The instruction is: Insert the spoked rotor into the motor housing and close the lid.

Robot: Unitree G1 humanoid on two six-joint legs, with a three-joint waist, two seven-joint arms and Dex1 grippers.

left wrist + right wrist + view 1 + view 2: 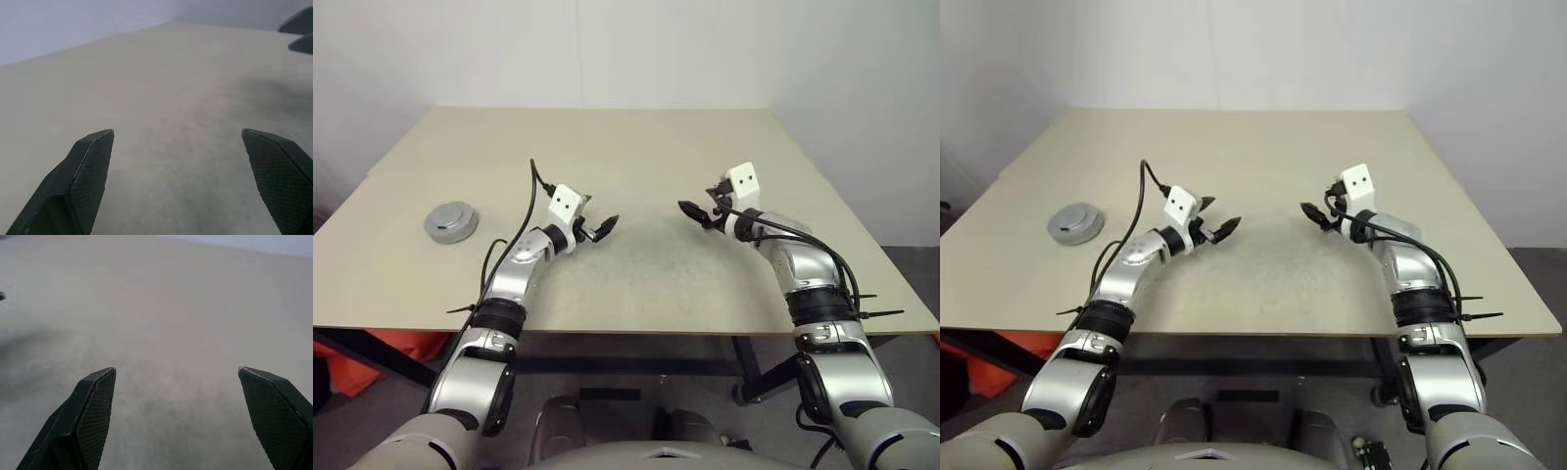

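Both arms hang over the middle of the counter (636, 147), and neither carries anything. The left gripper (598, 228) has its jaws spread wide with only bare counter between them; the right gripper (699, 212) is the same, jaws apart and empty. They point in toward each other, well apart, above the bare centre.

Far off to the robot's left, near the counter's edge, sits a single round grey assembly. It reads to me as the motor housing (450, 222) with the lid (451, 213) already on top, a flat grey disc capping a shallow silver body. I see no loose spoked rotor on the counter, so I judge it is inside. By that reading the task looks finished, or very nearly; whether the lid is fully seated I cannot tell.
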